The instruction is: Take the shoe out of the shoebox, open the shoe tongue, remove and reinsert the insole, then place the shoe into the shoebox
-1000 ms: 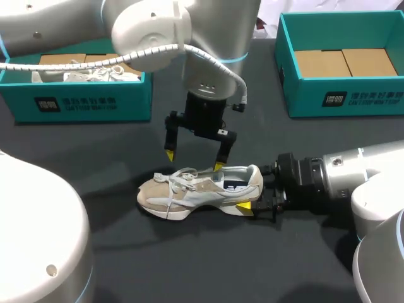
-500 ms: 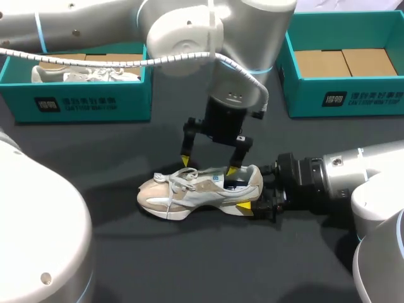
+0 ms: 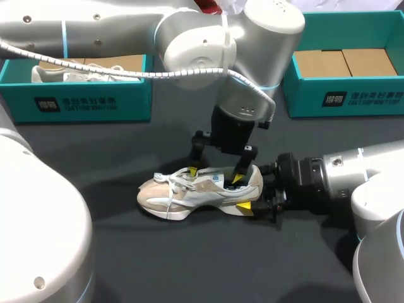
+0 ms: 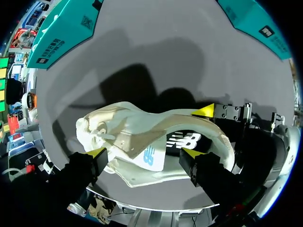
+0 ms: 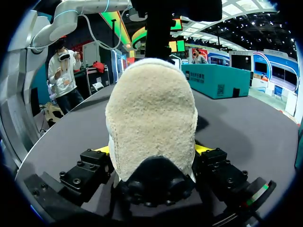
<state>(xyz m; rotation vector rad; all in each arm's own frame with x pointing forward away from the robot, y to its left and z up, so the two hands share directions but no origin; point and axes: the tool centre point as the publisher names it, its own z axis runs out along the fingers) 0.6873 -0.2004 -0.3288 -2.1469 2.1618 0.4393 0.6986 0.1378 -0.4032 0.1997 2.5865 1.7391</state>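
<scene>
A beige and white shoe (image 3: 189, 192) lies on its sole on the black table, toe to the left. My right gripper (image 3: 252, 201) is shut on its heel from the right. In the right wrist view the fuzzy heel (image 5: 151, 113) fills the gap between both yellow fingertips (image 5: 201, 149). My left gripper (image 3: 214, 177) hangs open just over the shoe's top. One of its fingers (image 3: 192, 170) is by the laces, the other (image 3: 237, 179) dips into the shoe's opening. From the left wrist view the tongue and printed insole (image 4: 182, 140) lie between the left gripper (image 4: 144, 152) tips.
A teal shoebox (image 3: 88, 101) at the back left holds another white shoe (image 3: 82, 74). A second teal box (image 3: 344, 98) at the back right shows only cardboard inserts inside. My right arm (image 3: 341, 180) lies low over the table's right side.
My left arm has swung right and come down, bringing its open fingers from above the shoe onto its laces and opening. The right gripper and the shoe have stayed put.
</scene>
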